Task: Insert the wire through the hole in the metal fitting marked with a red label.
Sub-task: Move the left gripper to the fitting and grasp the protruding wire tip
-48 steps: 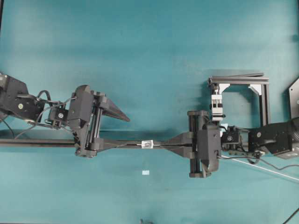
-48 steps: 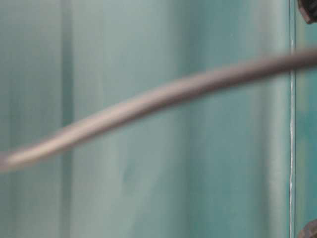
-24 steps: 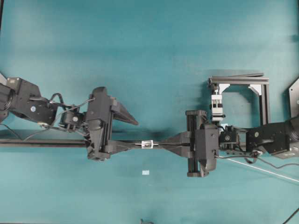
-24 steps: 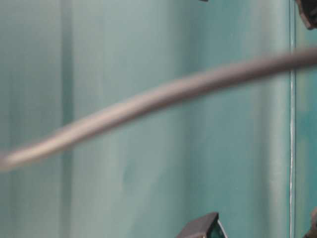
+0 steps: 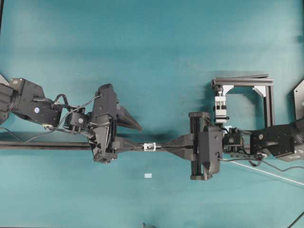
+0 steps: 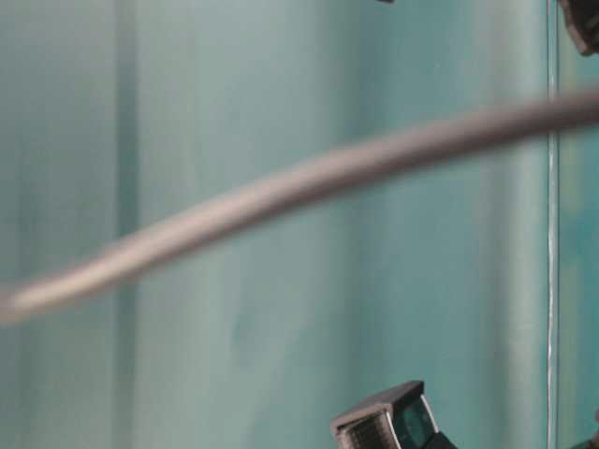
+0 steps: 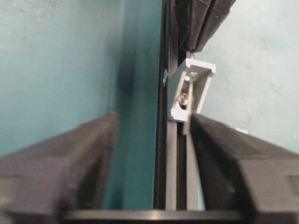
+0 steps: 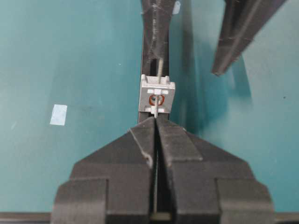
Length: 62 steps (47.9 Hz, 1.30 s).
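A teal table fills every view; nothing of the room beyond it is seen. Two black arms face each other along one long black rail. One small silver metal fitting sits on the rail between the two sets of jaws, just ahead of the right gripper, whose jaws are pressed together. Its hole is ringed in red, and one thin pale wire is seen rising just behind the fitting, on the side toward the left gripper. The left jaws stand apart, one finger on the rail, the other out over the table; whether anything is gripped cannot be told. Further off are counted one black frame, one white clamp and one pale tape square.
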Each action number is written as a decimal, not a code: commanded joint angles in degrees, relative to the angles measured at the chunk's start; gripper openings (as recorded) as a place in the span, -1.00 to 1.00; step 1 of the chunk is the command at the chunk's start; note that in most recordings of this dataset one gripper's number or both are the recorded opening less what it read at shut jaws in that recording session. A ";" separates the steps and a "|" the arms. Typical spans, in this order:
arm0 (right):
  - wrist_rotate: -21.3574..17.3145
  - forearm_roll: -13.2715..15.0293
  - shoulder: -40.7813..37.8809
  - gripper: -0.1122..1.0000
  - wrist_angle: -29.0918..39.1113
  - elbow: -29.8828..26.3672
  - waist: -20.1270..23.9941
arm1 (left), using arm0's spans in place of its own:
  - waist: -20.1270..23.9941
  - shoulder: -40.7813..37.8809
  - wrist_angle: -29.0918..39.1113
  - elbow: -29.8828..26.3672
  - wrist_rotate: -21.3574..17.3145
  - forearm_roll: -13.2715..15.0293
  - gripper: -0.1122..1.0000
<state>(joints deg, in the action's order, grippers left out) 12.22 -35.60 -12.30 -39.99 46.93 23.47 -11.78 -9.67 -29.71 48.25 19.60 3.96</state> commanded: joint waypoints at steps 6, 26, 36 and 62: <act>-0.09 0.09 0.88 -0.81 -0.26 -0.35 -0.09 | 0.26 1.14 2.20 -1.76 0.09 -0.18 -0.85; -0.62 0.18 0.88 -0.81 -0.18 -0.44 -0.09 | 0.18 1.93 5.01 -2.55 0.00 -0.18 -0.97; -0.70 0.09 0.97 -0.81 0.53 -0.79 -0.09 | 0.26 2.20 4.92 -2.46 0.00 -0.18 -0.97; -0.62 0.18 2.46 0.65 1.67 -0.18 -0.09 | 0.00 3.87 7.38 -1.93 0.00 -0.18 -0.97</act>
<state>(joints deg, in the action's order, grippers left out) 11.51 -35.60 -12.13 -38.58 47.02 23.38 -11.78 -8.53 -23.12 46.58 19.60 3.69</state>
